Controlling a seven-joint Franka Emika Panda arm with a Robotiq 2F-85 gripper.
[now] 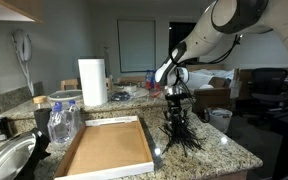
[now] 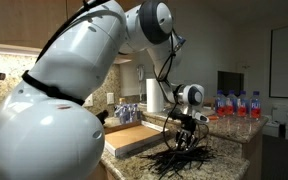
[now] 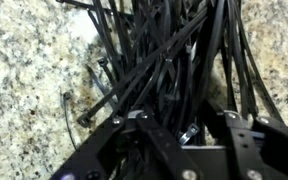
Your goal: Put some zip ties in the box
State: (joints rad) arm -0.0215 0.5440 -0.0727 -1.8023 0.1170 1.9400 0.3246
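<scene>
A pile of black zip ties (image 1: pixel 185 139) lies on the granite counter just beside the near corner of a shallow cardboard box (image 1: pixel 109 150). The pile (image 2: pixel 178 158) and the box (image 2: pixel 130 140) show in both exterior views. My gripper (image 1: pixel 174 108) points down at a slant into the pile (image 2: pixel 187 132). In the wrist view the fingers (image 3: pixel 184 128) are closing around a bundle of zip ties (image 3: pixel 154 60), which fans out over the counter. The box is empty.
A paper towel roll (image 1: pixel 92 82) stands behind the box. Plastic water bottles (image 1: pixel 62 122) stand at the box's far side, next to a metal bowl (image 1: pixel 6 160). More bottles (image 2: pixel 234 103) stand on a far counter. The counter edge (image 1: pixel 239 158) is near the pile.
</scene>
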